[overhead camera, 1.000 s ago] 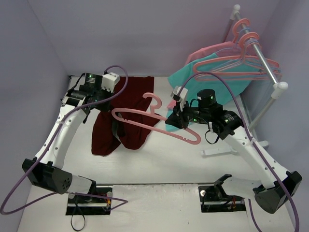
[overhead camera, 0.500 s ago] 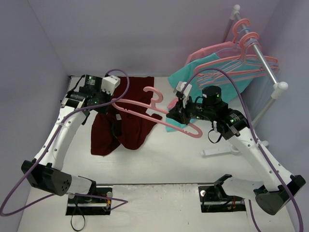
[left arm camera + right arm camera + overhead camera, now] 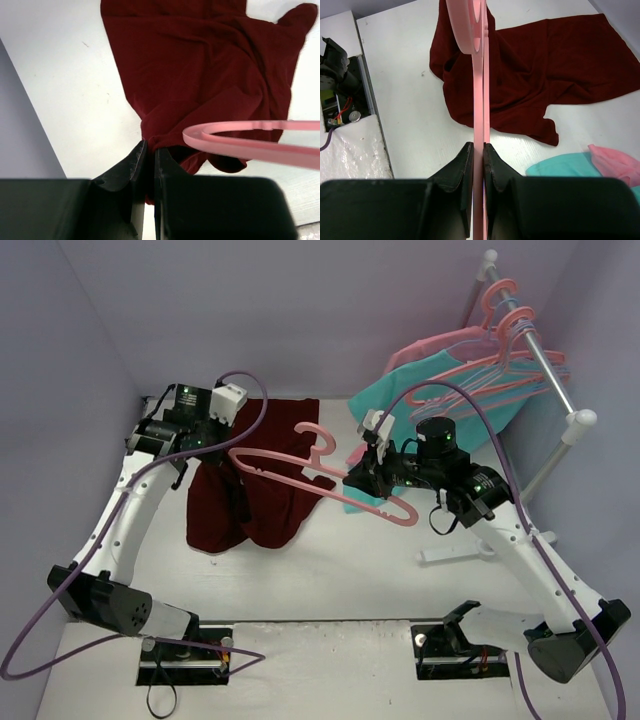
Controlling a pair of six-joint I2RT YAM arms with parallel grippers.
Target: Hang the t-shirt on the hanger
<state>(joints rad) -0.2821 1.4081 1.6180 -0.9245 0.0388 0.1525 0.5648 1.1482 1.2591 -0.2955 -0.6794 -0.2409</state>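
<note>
1. my left gripper (image 3: 148, 148) is pinched tight on a fold of the t-shirt (image 3: 200, 65); the rest lies crumpled on the table (image 3: 65, 75)
2. my right gripper (image 3: 477, 148) clamps the hanger (image 3: 479, 80), held above the t-shirt

This is a robotics lab test cell. A bare white table (image 3: 330, 570) is boxed in by plain lilac walls (image 3: 300, 310). The left arm (image 3: 120, 515) and right arm (image 3: 535, 560) are bolted to plates at its near edge, with purple cables (image 3: 243, 374) looping loose. A small rack (image 3: 545, 365) of hangers (image 3: 505, 315) and clothes (image 3: 430, 390) stands at the table's right side.
</note>
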